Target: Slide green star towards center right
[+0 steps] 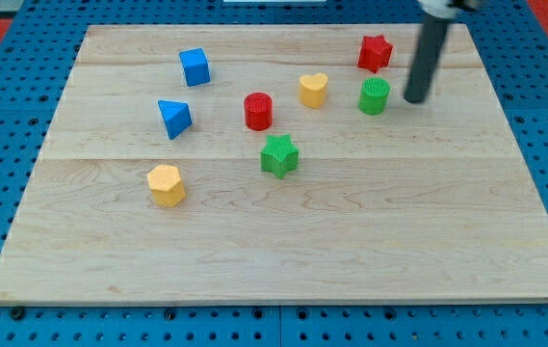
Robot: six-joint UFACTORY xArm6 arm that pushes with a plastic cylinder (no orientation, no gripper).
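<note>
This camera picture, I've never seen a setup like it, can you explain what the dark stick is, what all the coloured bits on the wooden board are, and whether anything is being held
There is one picture, from a single camera looking down at a slant on a wooden board. The dark stick is the end of a robot arm. It has no hand, so nothing is held; my tip only pushes blocks along the board.

Eight small blocks lie there: a blue cube, a blue triangle, a yellow hexagon, a red cylinder, a yellow heart, a green cylinder, a red star and a green star.

My tip stands just to the view's right of the green cylinder, well away from the green star, which is the block to slide rightward.
</note>
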